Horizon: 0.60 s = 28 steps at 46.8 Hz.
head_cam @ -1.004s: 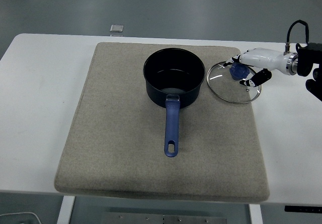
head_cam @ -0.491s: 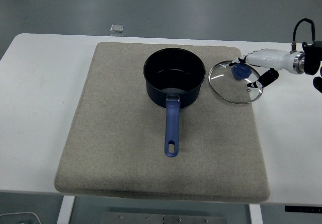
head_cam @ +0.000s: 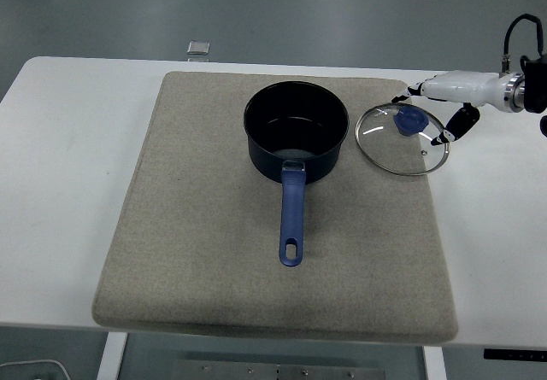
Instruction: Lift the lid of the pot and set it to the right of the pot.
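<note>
A dark blue pot (head_cam: 296, 131) with a blue handle pointing toward me stands open on a grey mat (head_cam: 205, 226). The glass lid (head_cam: 402, 138) with a blue knob (head_cam: 408, 120) lies flat to the right of the pot, on the mat's right edge. My right hand (head_cam: 434, 114), white with black fingertips, is open just right of the lid, its fingers apart from the knob. The left arm is out of view.
A small grey square object (head_cam: 199, 48) lies at the table's far edge. The white table (head_cam: 60, 158) extends left and right of the mat.
My right hand has let go of the knob and drawn back to the right and slightly up. The lid stays flat beside the pot.
</note>
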Tool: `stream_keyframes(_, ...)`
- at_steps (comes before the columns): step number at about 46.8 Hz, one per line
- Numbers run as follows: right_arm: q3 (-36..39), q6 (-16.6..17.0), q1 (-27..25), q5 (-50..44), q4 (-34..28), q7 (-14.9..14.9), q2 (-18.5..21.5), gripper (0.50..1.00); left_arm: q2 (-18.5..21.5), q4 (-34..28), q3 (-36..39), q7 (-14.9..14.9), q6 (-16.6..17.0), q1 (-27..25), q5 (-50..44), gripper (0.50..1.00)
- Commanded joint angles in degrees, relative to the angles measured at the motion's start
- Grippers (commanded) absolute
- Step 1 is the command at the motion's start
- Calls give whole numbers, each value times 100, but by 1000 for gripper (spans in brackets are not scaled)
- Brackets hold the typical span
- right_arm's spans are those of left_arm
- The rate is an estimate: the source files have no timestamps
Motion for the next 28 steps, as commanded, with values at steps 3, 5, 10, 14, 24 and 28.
stream_keyframes(3, -9, 97, 99, -9, 8, 0, -30, 911, 0, 0, 0, 0, 0, 0, -3, 1000)
stream_keyframes(5, -9, 141, 134, -9, 8, 0, -57, 911, 0, -17, 0, 0, 0, 0, -3, 1000)
stream_keyframes(10, -17, 202, 213, -44, 8, 0, -101, 911, 0, -17, 0, 0, 0, 0, -3, 1000)
stream_keyframes(14, -87, 273, 327, -44, 8, 0, -153, 911, 0, -17, 0, 0, 0, 0, -3, 1000)
stream_keyframes(24, -97, 264, 767, 18, 17, 0, -206, 911, 0, -17, 0, 0, 0, 0, -3, 1000)
stream_keyframes(28, -26, 238, 907, 35, 26, 0, -154, 913, 0, -17, 0, 0, 0, 0, -3, 1000)
